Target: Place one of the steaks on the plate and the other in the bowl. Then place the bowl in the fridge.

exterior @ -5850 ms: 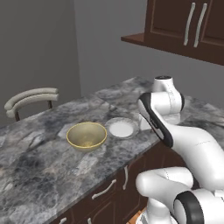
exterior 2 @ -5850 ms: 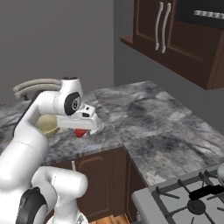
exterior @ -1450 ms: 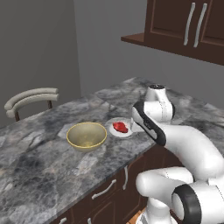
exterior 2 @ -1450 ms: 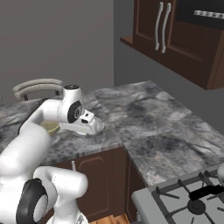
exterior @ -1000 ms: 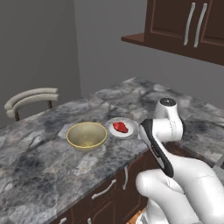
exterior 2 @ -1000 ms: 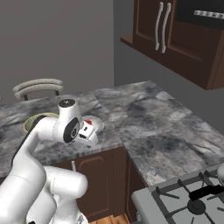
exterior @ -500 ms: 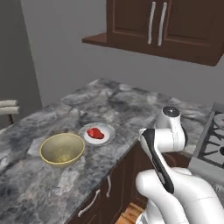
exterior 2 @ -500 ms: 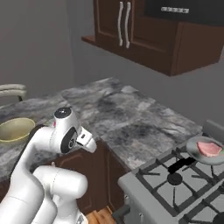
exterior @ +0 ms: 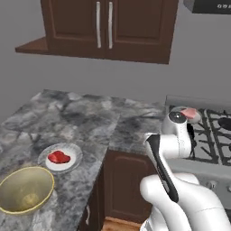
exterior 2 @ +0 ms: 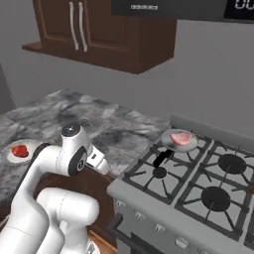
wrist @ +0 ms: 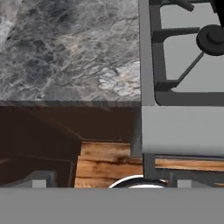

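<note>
The second steak, a flat pinkish-red slab of raw meat [exterior 2: 180,137], lies in a round grey pan with a black handle [exterior 2: 168,147] on the back-left burner of the grey gas stove [exterior 2: 208,183] — that is the piece with no home yet. From the robot's hand [exterior 2: 101,164] it lies forward and to the right, lower than the hand, which hangs in front of the stove's left edge with its fingers spread wide and nothing between them; in the hand view it looks down past the counter's edge at dark cabinet fronts and the wooden floor [wrist: 107,168]. The slab's long axis appears to run roughly across the pan, though it is too small to be sure. The coming reach, as I judge it, has to go over the stove's front rail toward that pan. The other steak, a deep red slab [exterior: 59,157], already rests on the round white plate with a light grey rim [exterior: 76,154], and just beside the plate, nearer the camera, stands the empty yellowish-tan bowl [exterior: 25,195] — both well to the left of the hand on the grey marbled stone counter [exterior: 90,122]. Dark brown wall cabinets with long steel handles [exterior: 103,27] hang above the counter against a plain grey wall.
</note>
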Tool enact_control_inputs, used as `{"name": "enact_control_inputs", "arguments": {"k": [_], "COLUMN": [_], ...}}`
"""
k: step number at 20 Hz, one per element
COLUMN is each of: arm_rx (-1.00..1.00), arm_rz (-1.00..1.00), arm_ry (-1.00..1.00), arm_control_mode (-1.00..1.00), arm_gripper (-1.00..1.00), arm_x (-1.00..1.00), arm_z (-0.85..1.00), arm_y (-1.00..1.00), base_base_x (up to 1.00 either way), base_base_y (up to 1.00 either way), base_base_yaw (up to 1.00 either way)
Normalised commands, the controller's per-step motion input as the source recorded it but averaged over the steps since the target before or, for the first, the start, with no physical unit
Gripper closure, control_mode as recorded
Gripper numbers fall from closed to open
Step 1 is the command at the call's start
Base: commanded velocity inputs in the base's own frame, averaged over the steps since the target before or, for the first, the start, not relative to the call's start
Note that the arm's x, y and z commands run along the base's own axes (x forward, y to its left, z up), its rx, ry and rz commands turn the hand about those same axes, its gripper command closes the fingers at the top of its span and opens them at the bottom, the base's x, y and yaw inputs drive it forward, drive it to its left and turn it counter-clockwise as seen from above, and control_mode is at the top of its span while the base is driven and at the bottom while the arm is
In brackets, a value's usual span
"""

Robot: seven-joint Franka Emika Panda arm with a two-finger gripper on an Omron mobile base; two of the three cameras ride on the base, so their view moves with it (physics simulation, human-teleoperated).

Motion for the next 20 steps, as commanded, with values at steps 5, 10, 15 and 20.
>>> {"name": "enact_control_inputs", "arguments": {"k": [5,10,15,20], "arm_rx": [0.00,0.00,0.00,0.00], "arm_rz": [0.00,0.00,0.00,0.00], "arm_ry": [0.00,0.00,0.00,0.08], "arm_control_mode": [1.00,1.00,1.00,-1.00], "arm_gripper": [-1.00,-1.00,-1.00,-1.00], "arm_x": [0.00,0.00,0.00,0.19], "arm_z": [0.00,0.00,0.00,0.21], "arm_y": [0.00,0.00,0.00,-0.08], "base_base_x": [0.00,0.01,0.21,0.07], "base_base_y": [-0.02,0.00,-0.01,0.00], "base_base_yaw": [-0.60,-0.43,-0.06,0.00]}}
